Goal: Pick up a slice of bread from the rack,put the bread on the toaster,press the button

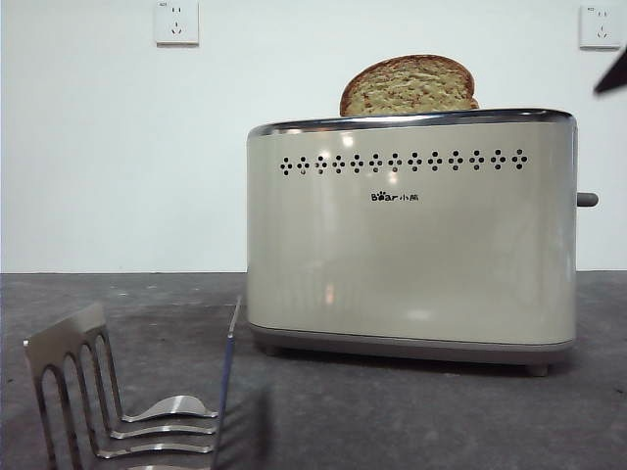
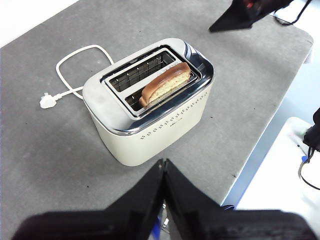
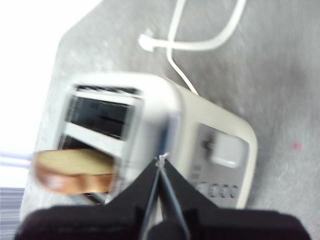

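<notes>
The cream toaster (image 1: 411, 255) stands on the grey table. The slice of bread (image 1: 409, 86) stands in one of its top slots, its rounded top sticking out. It also shows in the left wrist view (image 2: 167, 83) and, blurred, in the right wrist view (image 3: 70, 170). The grey button (image 1: 586, 199) sticks out of the toaster's narrow side (image 3: 227, 150). The silver rack (image 1: 118, 392) stands empty near the camera. My left gripper (image 2: 164, 161) is shut and empty, high above the toaster (image 2: 150, 100). My right gripper (image 3: 160, 159) is shut and empty above the toaster's button end; it shows as a black tip (image 1: 612, 73) in the front view.
A white cord with plug (image 2: 47, 100) lies on the table behind the toaster. Two white wall sockets (image 1: 176, 22) sit on the back wall. The table's edge (image 2: 260, 150) runs past the toaster's dotted long side.
</notes>
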Robot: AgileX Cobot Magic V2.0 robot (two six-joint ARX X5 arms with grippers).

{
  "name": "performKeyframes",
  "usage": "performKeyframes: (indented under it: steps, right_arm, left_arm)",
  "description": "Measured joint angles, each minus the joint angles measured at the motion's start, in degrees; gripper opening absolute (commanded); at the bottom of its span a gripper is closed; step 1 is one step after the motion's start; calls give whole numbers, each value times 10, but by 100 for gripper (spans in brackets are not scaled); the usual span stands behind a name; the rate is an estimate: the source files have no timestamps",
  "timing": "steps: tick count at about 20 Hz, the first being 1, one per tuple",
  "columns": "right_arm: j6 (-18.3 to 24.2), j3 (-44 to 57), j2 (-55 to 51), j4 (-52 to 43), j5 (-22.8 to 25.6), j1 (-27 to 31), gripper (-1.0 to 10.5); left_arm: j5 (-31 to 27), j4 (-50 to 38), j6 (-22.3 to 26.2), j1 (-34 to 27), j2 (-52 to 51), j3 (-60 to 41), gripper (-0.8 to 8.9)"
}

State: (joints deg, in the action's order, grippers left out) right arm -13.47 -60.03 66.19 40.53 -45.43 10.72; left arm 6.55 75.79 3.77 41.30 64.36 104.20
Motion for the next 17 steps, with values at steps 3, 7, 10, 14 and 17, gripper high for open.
performKeyframes:
  steps: [3,7,10,14,17]
  right_arm:
    - [8,-60,-52,62,48,0,-7]
    - [29,-145,-118,139,157,-1,-2]
    - [39,-200,-150,184,245,-2,-2]
    - [43,-271,-166,250,351,-2,-2]
    - [48,-320,-165,306,421,-2,-2]
  left_arm:
    - [0,0,0,0,0,0,-4]
    - [0,0,0,0,0,0,-4]
    - [0,0,0,0,0,0,-4]
    - [0,0,0,0,3,0,-4]
    - [0,0,0,0,11,0,-4]
